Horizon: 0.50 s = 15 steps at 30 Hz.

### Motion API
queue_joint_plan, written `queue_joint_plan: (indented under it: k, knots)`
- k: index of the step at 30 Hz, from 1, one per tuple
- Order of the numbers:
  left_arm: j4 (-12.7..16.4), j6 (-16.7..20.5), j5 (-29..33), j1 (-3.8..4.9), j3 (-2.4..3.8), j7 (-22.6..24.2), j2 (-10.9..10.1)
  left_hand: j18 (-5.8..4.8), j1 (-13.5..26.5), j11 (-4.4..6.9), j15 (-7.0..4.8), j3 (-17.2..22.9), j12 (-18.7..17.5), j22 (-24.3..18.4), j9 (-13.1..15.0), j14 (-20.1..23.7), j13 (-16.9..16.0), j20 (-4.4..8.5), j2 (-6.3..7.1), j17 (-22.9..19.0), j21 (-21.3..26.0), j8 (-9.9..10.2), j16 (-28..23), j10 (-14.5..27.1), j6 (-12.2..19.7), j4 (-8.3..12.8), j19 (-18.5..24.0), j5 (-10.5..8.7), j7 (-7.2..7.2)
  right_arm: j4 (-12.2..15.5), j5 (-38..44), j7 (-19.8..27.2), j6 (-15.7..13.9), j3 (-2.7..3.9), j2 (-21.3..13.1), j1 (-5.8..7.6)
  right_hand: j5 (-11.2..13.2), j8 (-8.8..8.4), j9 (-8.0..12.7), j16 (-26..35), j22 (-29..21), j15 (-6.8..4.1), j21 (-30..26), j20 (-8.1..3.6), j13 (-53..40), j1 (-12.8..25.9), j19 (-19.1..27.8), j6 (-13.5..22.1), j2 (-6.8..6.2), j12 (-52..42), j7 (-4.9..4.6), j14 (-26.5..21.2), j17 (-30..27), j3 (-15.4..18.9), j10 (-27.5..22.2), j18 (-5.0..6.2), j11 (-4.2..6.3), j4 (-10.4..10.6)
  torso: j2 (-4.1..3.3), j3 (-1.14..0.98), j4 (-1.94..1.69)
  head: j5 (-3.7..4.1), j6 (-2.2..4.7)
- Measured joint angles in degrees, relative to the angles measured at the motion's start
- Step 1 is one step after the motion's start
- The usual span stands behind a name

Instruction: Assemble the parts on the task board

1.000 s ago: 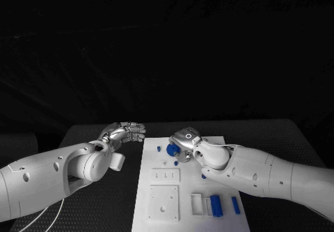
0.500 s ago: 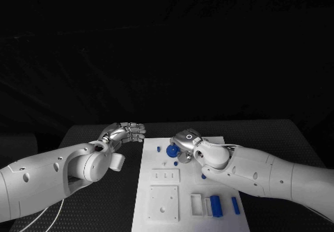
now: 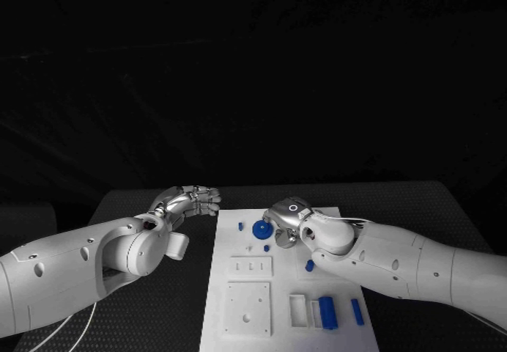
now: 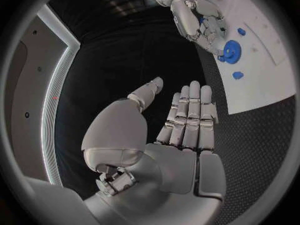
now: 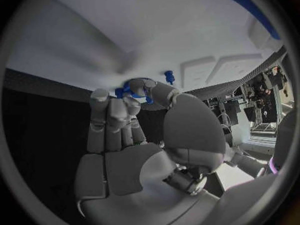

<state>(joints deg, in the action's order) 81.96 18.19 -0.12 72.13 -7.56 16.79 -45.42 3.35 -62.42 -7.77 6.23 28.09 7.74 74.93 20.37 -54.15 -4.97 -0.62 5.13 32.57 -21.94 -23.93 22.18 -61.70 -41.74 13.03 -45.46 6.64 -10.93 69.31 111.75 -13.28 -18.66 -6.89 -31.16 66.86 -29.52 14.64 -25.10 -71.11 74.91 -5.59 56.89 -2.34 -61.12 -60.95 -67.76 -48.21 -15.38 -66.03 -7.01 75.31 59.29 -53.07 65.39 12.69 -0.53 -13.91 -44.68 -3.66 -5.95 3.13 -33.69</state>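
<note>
1. Head view: the white rectangular task board [image 3: 283, 293] lies mid-table. A round blue disc part [image 3: 261, 229] sits near its far end, touching the fingertips of the silver right hand [image 3: 287, 220]. A blue cylinder [image 3: 329, 312] and a thin blue bar [image 3: 357, 311] lie at the near end (beside a white block). The left hand [image 3: 190, 200] hovers off the board's left edge.

2. Left wrist view: the left hand [image 4: 181, 120] holds nothing, fingers straight and together. The disc [image 4: 230, 50] lies under the right hand [image 4: 203, 22].

3. Right wrist view: the right hand [image 5: 125, 120] touches the blue disc [image 5: 131, 91] with its fingertips; a small blue peg [image 5: 169, 76] stands just beside.
</note>
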Motion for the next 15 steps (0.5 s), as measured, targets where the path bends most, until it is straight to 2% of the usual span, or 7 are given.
queue_joint_plan:
  k: [7,9,13,14,15]
  knots:
    - [-0.01,0.0,-0.01,0.0,0.0,-0.01,-0.08,-0.04,0.0,0.0,0.0,0.0,0.0,-0.01,0.0,0.0,0.03,0.0,0.0,0.0,0.0,0.0,0.0,0.0,0.0,0.0,0.0,0.0,0.0,2.45,-0.96,0.16,-0.34,0.01,-2.42,-0.03,-0.23,0.48,-0.17,0.0,0.0,0.0,0.0,0.0,0.0,0.23,0.0,-0.68,0.23,0.02,-0.25,0.0,0.08,-0.39,0.03,0.0,0.02,0.08,0.02,-0.04,0.1,0.1,0.09]
    - [-0.01,0.0,-0.01,0.0,0.0,-0.02,-0.08,-0.24,0.0,0.0,0.0,0.0,0.0,-0.01,0.0,0.0,0.05,0.0,0.0,0.0,0.0,0.0,0.0,0.0,0.0,0.0,0.0,0.0,0.0,3.46,-1.24,0.24,-0.81,0.33,-3.27,-0.07,-0.23,0.48,-0.15,0.0,0.0,0.0,0.0,0.0,0.0,0.23,0.0,-0.68,0.23,0.02,-0.25,0.01,0.07,-0.39,0.03,0.0,0.01,0.08,0.04,-0.05,0.13,0.15,0.21]
    - [-0.05,0.0,-0.02,0.0,0.0,-0.03,-0.08,-0.25,0.0,0.0,0.0,0.0,0.0,-0.01,0.0,0.0,0.05,0.0,0.0,0.0,0.0,0.0,0.0,0.0,0.0,0.0,0.0,0.0,0.0,5.4,-2.51,0.92,-3.42,2.43,-5.84,0.15,-0.16,0.48,-0.15,0.0,0.0,0.0,0.0,0.19,0.0,0.23,-0.19,-0.68,0.23,0.02,-0.25,0.01,0.07,-0.88,0.04,0.03,0.02,0.25,0.05,-0.11,0.13,0.29,0.37]
    - [-0.08,0.0,-0.02,0.0,0.0,-0.03,-0.09,-0.26,0.0,0.0,0.0,0.0,0.0,-0.01,0.0,0.0,0.05,0.0,0.0,0.0,0.0,0.0,0.0,0.0,0.0,0.0,0.0,0.0,0.0,5.68,-3.07,1.18,-4.09,2.87,-6.48,0.29,0.88,0.48,-0.11,0.14,0.0,0.13,0.0,0.19,0.02,0.41,-0.19,-0.68,0.04,0.02,-0.25,0.14,0.07,-1.01,0.04,0.05,0.02,0.39,0.07,-0.12,0.13,0.35,0.41]
    - [-0.12,0.0,-0.02,0.0,0.0,-0.03,-0.1,-0.26,0.0,0.0,0.0,0.0,0.0,-0.01,0.0,0.0,0.05,0.0,0.0,0.0,0.0,0.0,0.0,0.0,0.0,0.0,0.0,0.0,0.0,5.89,-3.78,1.49,-4.76,3.23,-7.15,0.52,3.86,0.49,-0.09,0.22,0.0,0.22,0.0,0.15,0.09,0.8,-0.24,-0.68,-0.35,0.02,-0.25,0.23,0.11,-0.58,0.14,0.06,-0.07,0.64,0.08,-0.14,0.14,0.4,0.48]
